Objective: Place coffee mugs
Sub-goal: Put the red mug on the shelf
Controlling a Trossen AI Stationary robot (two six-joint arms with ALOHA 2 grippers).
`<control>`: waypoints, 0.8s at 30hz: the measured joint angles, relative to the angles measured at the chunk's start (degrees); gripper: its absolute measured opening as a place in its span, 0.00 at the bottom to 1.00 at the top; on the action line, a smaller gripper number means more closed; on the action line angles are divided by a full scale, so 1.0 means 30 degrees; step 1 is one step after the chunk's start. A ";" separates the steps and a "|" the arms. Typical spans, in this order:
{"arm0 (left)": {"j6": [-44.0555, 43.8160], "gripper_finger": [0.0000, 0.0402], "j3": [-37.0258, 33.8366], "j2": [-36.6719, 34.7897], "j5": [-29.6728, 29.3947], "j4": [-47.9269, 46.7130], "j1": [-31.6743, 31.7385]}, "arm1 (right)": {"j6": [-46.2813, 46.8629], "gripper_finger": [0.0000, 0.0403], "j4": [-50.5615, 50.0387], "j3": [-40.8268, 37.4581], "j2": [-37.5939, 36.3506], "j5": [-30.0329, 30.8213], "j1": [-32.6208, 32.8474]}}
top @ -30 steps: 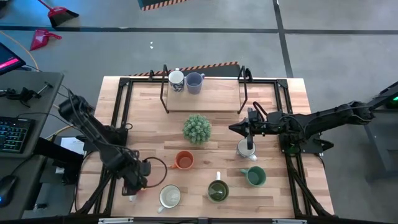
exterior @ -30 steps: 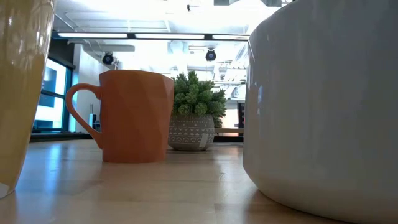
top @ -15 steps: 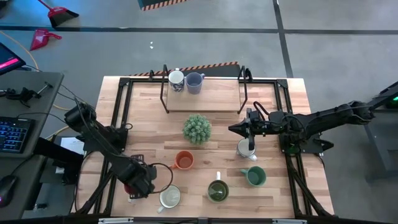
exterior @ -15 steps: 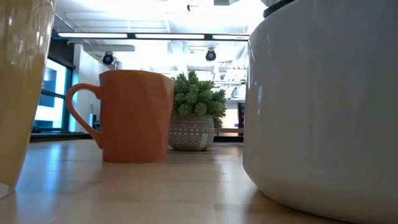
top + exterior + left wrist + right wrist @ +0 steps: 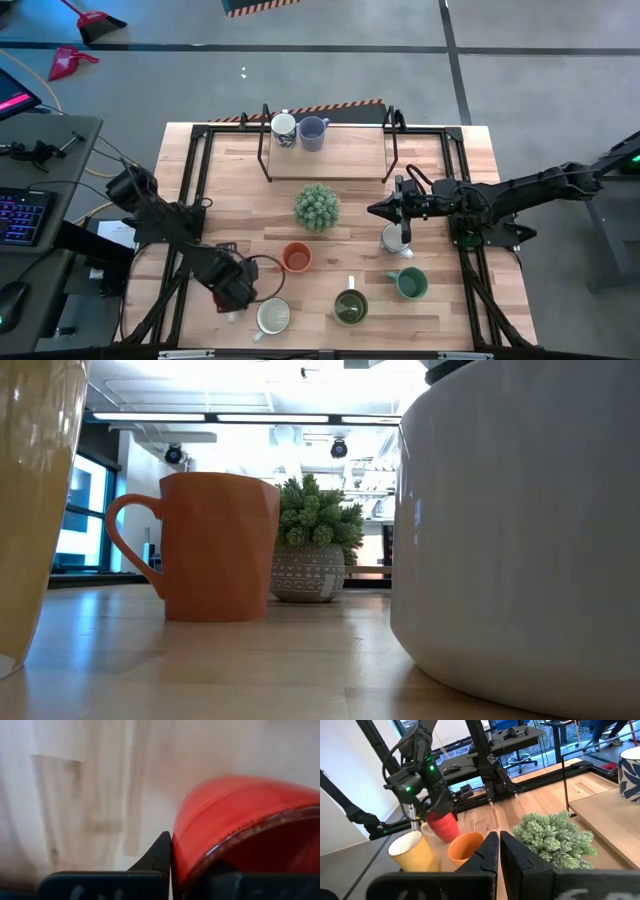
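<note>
One glossy red ceramic mug (image 5: 240, 825) sits pinched at its rim in the left gripper (image 5: 236, 290) near the wooden table's (image 5: 440, 320) front-left corner, tilted in the right wrist view; right gripper (image 5: 401, 210) closed, empty.

A light wooden table (image 5: 340, 195) carries a round spiky green plant (image 5: 316, 207) near its middle, sitting in a patterned grey pot (image 5: 307, 573) (seen from table level). Behind it stands a raised wooden shelf (image 5: 345, 152) on black legs. To one side, a desk holds a keyboard (image 5: 22, 216).
</note>
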 joint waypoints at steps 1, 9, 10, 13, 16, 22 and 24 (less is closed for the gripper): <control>0.0239 0.02 -0.0021 -0.0102 -0.0142 -0.0270 0.0261 | 0.0000 0.00 0.0000 0.0000 0.0000 -0.0007 0.0000; 0.1459 0.01 -0.0084 -0.3846 -0.0688 -0.2902 0.3372 | -0.0007 0.00 0.0000 0.0000 -0.0006 -0.0065 0.0000; 0.1348 0.01 0.0005 -0.4551 -0.0790 -0.2794 0.3854 | -0.0007 0.00 0.0000 0.0000 -0.0007 -0.0109 0.0000; 0.1248 0.01 0.0623 -0.6506 -0.1577 -0.2699 0.5668 | -0.0007 0.00 0.0000 0.0000 -0.0007 -0.0109 0.0000; 0.2000 0.01 0.1985 -0.7618 -0.3015 -0.2547 0.7717 | 0.0124 0.00 0.0000 0.0000 -0.0007 -0.0109 0.0000; 0.6742 0.01 0.5688 -0.6761 -0.3461 -0.2832 1.2671 | 0.0166 0.00 0.0000 0.0000 -0.0007 -0.0102 0.0000; 0.8457 0.01 0.6974 -0.5838 -0.3302 -0.3282 1.4335 | 0.0422 0.00 0.0000 0.0000 -0.0015 -0.0102 0.0000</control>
